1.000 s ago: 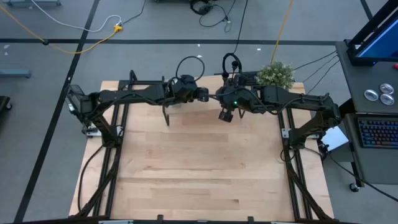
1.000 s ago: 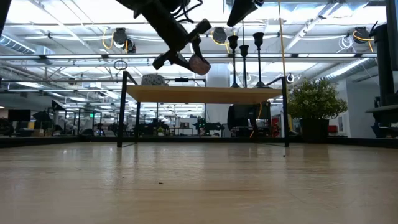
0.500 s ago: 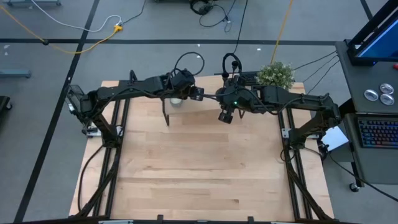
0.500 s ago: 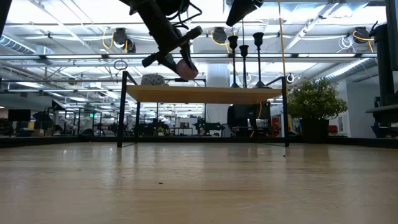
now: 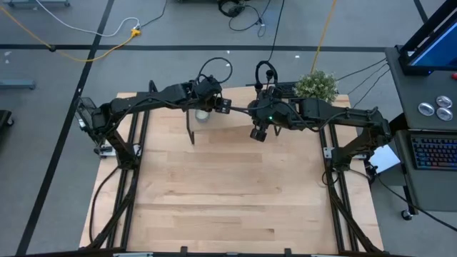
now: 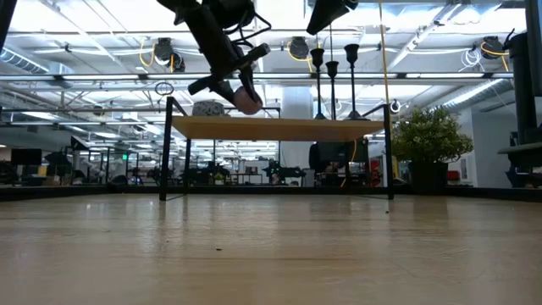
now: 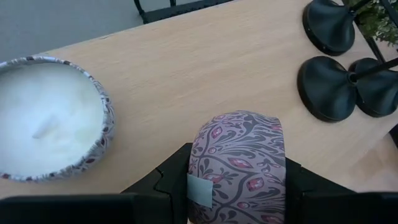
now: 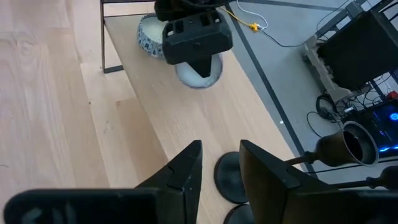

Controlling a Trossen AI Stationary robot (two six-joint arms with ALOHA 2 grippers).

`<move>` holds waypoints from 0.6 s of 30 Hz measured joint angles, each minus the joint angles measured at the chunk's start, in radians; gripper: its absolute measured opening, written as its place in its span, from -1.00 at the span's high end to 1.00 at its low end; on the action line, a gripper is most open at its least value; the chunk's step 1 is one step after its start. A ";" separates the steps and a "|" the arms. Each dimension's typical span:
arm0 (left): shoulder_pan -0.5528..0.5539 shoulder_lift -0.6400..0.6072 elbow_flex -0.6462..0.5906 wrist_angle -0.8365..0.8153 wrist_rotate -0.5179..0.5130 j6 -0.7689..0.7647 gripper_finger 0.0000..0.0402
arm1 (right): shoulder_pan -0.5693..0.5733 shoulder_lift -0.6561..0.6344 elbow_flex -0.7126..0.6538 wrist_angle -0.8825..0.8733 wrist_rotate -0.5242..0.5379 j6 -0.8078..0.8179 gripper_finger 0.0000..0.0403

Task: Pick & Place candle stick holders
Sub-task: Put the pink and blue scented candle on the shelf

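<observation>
My left gripper (image 5: 213,107) is shut on a round candle tin with a purple floral pattern (image 7: 236,162), just above the raised wooden shelf (image 7: 186,74) at the table's far edge. Three matte-black candle stick holders (image 7: 323,87) stand on their disc bases at the shelf's right part; their stems rise in the low view (image 6: 332,76). My right gripper (image 8: 221,146) is open and empty above the shelf, right over the holders' bases (image 8: 230,177). My left gripper pinches the patterned tin's round side wall (image 7: 205,168) between its two fingers, one on each opposite side. The fingers slant down from the table's left. The tin hangs tilted, clear of the shelf (image 6: 247,100).
A second tin filled with white wax (image 7: 46,118) stands on the shelf's left part, close to the held tin. A small green plant (image 5: 316,86) stands at the shelf's right end. The shelf's dark metal legs (image 5: 191,132) reach down to the wooden table (image 5: 228,193).
My left gripper has carried the patterned tin toward the table's left edge and a little down, closer to the shelf and to the white-wax tin. It has stayed shut on the tin.
</observation>
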 joint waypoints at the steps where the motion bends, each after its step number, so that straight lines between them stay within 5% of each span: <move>1: 0.004 0.004 0.000 0.001 0.007 0.002 0.26 | 0.000 0.000 0.000 0.000 0.000 0.000 0.50; 18: 0.042 0.016 -0.001 -0.040 0.027 0.052 0.26 | 0.000 0.000 0.000 0.003 -0.001 0.008 0.50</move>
